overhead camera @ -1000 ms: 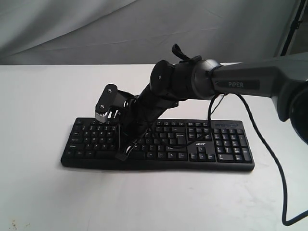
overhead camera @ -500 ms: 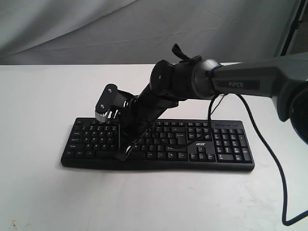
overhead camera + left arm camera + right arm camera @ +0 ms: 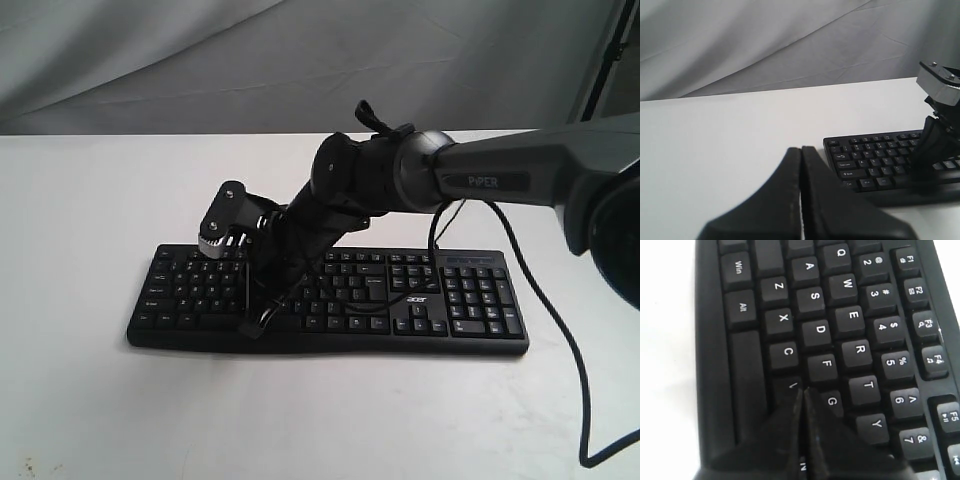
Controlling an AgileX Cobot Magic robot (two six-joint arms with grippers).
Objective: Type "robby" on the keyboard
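The black keyboard [image 3: 470, 300] lies flat on the white table, number pad to the right. My right arm reaches across the middle to its left half. The right gripper [image 3: 258, 323] points down with its jaws pressed together. In the right wrist view the right gripper [image 3: 801, 389] has its tips just above the keyboard [image 3: 815, 295], between the V and G keys, and it covers the key behind them. The left gripper [image 3: 801, 148] is shut on nothing, well above bare table beside the left end of the keyboard [image 3: 875, 155]. It does not show in the exterior view.
A black cable [image 3: 575, 370] hangs from the right arm and trails over the table [image 3: 100, 180] at the right. A thin cable [image 3: 372, 307] loops across the middle keys. Grey cloth [image 3: 200, 60] hangs behind the table's far edge.
The right arm has dropped slightly, bringing its shut fingertips closer to the keys. The keyboard has not moved.
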